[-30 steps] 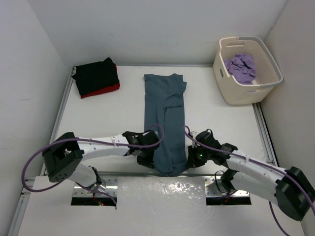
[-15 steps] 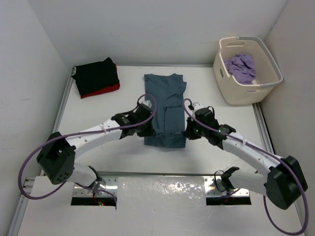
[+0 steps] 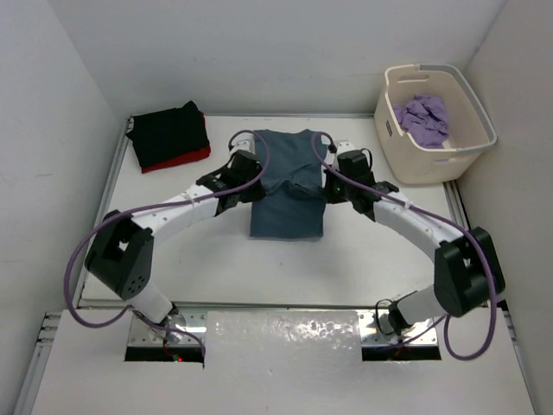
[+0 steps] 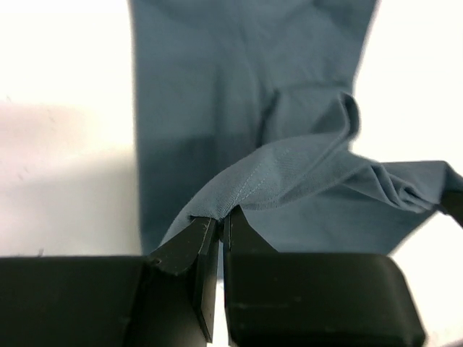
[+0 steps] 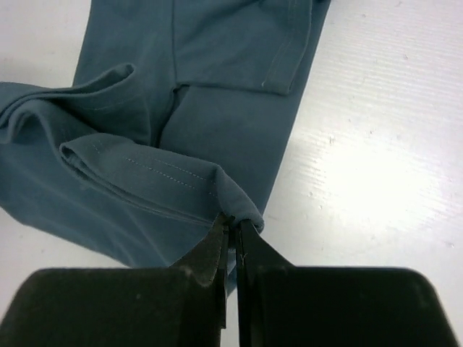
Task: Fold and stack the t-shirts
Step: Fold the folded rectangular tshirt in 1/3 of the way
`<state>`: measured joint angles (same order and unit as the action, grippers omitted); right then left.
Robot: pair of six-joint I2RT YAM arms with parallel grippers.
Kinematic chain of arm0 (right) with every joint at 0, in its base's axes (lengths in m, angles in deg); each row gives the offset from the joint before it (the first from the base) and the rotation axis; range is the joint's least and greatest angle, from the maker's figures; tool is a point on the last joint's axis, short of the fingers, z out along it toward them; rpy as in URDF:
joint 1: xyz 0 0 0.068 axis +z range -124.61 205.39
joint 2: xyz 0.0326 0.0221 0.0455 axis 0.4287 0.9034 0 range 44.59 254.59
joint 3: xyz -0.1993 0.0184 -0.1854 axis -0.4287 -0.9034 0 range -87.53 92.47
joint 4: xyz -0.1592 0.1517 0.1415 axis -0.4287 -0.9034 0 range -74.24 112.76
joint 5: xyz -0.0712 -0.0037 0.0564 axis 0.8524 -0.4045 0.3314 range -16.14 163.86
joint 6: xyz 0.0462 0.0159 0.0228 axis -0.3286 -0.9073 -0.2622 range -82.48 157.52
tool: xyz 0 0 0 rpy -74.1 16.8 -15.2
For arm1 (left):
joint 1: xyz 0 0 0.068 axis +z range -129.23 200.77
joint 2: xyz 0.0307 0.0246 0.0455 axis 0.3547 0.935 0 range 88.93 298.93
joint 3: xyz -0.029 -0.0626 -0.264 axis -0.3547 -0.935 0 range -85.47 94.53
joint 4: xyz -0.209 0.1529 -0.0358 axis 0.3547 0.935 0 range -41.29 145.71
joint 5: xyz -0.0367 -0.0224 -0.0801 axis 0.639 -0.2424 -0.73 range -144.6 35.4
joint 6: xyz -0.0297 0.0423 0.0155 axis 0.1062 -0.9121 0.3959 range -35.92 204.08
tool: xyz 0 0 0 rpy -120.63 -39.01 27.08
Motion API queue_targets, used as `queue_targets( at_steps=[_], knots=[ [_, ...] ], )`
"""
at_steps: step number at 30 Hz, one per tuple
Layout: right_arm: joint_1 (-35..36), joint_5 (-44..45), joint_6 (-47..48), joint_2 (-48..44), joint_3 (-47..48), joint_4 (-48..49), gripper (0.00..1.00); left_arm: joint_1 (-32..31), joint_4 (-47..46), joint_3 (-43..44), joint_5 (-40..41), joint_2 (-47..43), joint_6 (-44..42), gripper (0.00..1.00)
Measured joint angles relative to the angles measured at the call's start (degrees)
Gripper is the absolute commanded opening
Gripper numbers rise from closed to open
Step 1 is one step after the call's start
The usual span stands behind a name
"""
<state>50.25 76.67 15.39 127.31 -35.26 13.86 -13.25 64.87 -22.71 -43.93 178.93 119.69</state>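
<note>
The slate blue-grey t-shirt (image 3: 287, 194) lies in the upper middle of the top view, a long strip with its sleeves already turned in. Its near end is raised and doubled back toward the collar. Each corner of that end is pinched. The left gripper (image 4: 222, 220) has its jaws clamped together on the hem at the strip's left edge. The right gripper (image 5: 231, 225) is clamped the same way on the right edge. Holding both corners level most likely keeps the hem straight, so the fold should land square rather than skewed.

The wrist views show what the overhead view cannot. The left one shows only a thin ridge of fabric caught between the tips, with cloth draping away in loose folds. The right one shows the stitched hem and the layers stacked beneath it. The overhead view alone places everything else. A black t-shirt (image 3: 168, 134) rests on a red t-shirt (image 3: 186, 158) in the upper left of the table (image 3: 190, 251), likely the stack this shirt will join. A lavender t-shirt (image 3: 423, 117) waits crumpled in the cream tub (image 3: 423, 164) at the upper right.
</note>
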Motion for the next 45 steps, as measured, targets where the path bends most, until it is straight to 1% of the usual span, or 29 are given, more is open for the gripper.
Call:
queue_targets(
  at_steps=[6,14,22,23,25,26,28,29,30,31,32,33,34,36,37,38,39,40,41,42,43,44,45],
  knots=[
    [-1.64,-1.6,0.81,8.15,4.61,1.81,0.0,3.04,-1.4,2.43,-0.94,6.01,-1.51,0.0],
    [-3.5,-2.14,1.44,16.24,9.7,3.76,0.0,4.26,-2.93,7.26,-3.06,13.29,-3.08,0.0],
    [-4.85,-2.4,1.4,23.69,17.0,2.91,0.0,6.45,-2.91,11.96,-5.66,19.1,-4.33,0.0],
    [-4.9,-2.36,1.36,24.28,17.66,2.49,0.01,6.58,-2.86,12.72,-5.86,19.8,-4.44,0.0],
    [-4.98,-2.23,1.16,25.16,18.64,1.81,0.06,6.78,-2.82,14.38,-6.23,21.46,-4.66,0.01],
    [-5.03,-2.12,1.03,25.92,19.5,1.07,0.09,6.8,-2.78,15.1,-6.49,22.25,-4.76,0.08],
    [-5.16,-1.79,0.59,27.04,20.72,0.31,0.15,6.8,-2.43,15.82,-6.69,23.23,-5.01,0.14],
    [-5.25,-1.64,0.35,27.63,21.29,-0.07,0.2,6.82,-2.14,16.11,-6.69,23.63,-5.16,0.26],
    [-5.33,-1.42,-0.04,28.22,21.88,-0.48,0.38,6.86,-1.95,16.2,-6.71,23.85,-5.35,0.31],
    [-5.46,-1.25,-0.35,28.79,22.36,-0.76,0.49,6.99,-1.53,16.33,-6.75,24.06,-5.31,0.45],
    [-5.6,-1.14,-0.72,29.22,22.67,-0.9,0.54,7.13,-1.31,16.55,-6.78,24.28,-5.46,0.52],
    [-5.66,-0.94,-0.72,29.57,23.04,-1.38,0.57,7.23,-1.03,16.81,-6.8,24.5,-5.44,0.56],
    [-5.68,-0.94,-0.55,29.79,23.41,-1.84,0.59,7.43,-0.79,17.09,-6.73,24.7,-5.18,0.57],
    [-5.75,-0.92,-0.31,29.86,23.89,-2.45,0.6,7.82,0.26,17.97,-6.64,24.81,-5.38,0.6],
    [-5.79,-0.94,-0.2,29.77,24.09,-2.47,0.63,7.96,0.63,18.56,-6.49,24.81,-5.44,0.74],
    [-5.9,-1.14,-0.07,29.62,24.15,-2.36,0.64,8.09,0.76,19.21,-6.25,24.81,-5.86,0.84],
    [-5.95,-1.33,0.15,29.35,24.15,-2.4,0.65,8.15,0.79,19.8,-6.05,24.81,-5.79,0.96],
    [-5.95,-1.73,0.46,28.96,24.02,-2.36,0.66,8.15,0.59,20.22,-5.79,24.68,-5.84,1.0],
    [-5.95,-2.1,0.7,28.2,23.56,-2.23,0.67,8.17,0.5,20.37,-5.66,24.37,-5.84,1.0],
    [-5.95,-2.58,1.01,27.06,22.58,-1.9,0.72,8.17,0.57,20.37,-5.55,23.96,-5.86,1.0],
    [-5.95,-3.15,1.14,25.49,21.22,-1.9,0.82,8.17,0.74,20.28,-5.55,23.34,-5.88,1.0],
    [-5.95,-3.48,1.16,23.85,19.65,-1.66,0.95,8.17,0.63,19.76,-5.55,22.64,-5.86,1.0],
    [-5.95,-4.11,1.4,21.73,17.38,-1.16,0.99,8.17,0.35,18.56,-5.53,21.42,-5.81,1.0]
  ],
)
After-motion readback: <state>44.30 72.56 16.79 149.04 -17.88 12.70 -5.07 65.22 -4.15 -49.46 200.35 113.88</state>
